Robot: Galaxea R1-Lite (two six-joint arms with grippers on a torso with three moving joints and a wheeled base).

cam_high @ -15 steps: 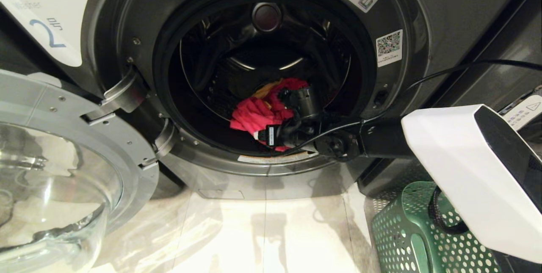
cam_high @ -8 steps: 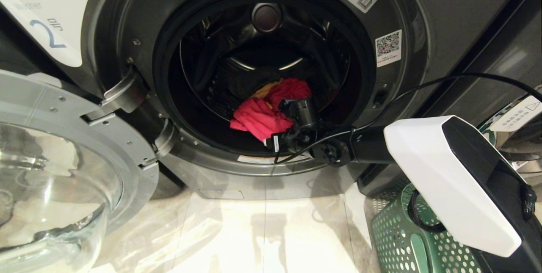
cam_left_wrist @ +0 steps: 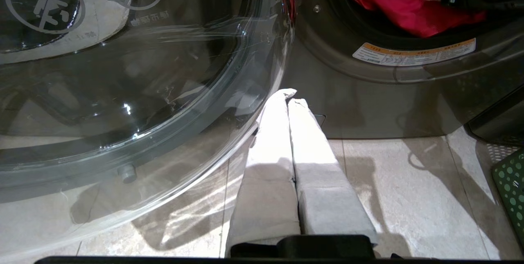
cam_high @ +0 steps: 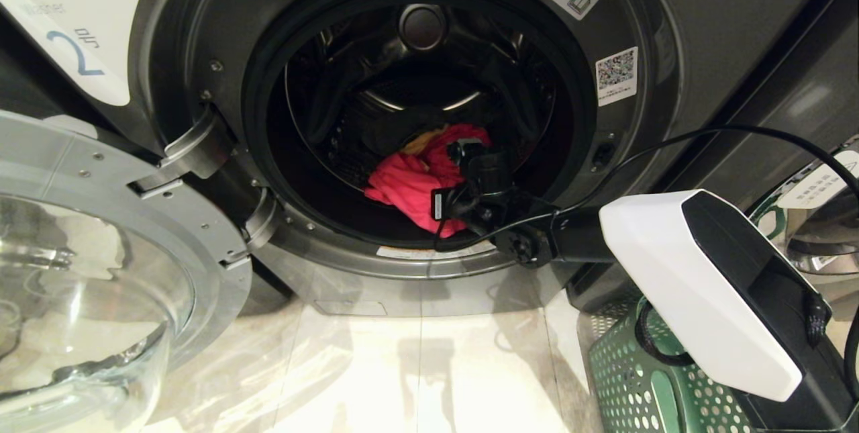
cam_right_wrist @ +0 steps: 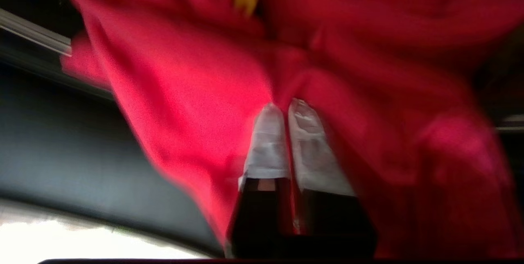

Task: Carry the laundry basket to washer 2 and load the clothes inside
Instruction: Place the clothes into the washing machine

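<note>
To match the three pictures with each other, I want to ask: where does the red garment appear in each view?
Head view: the red garment lies low in the drum, in the middle of the picture, beside the right gripper.
Left wrist view: near the upper right corner, behind the door opening's rim.
Right wrist view: it fills most of the picture, around the shut fingers.
Shared landmark: the orange-edged warning label below the opening, not seen in the right wrist view.

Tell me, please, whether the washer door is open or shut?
Open. The door is swung out to the robot's left on its hinge, leaving the drum exposed with the red garment inside.
</note>
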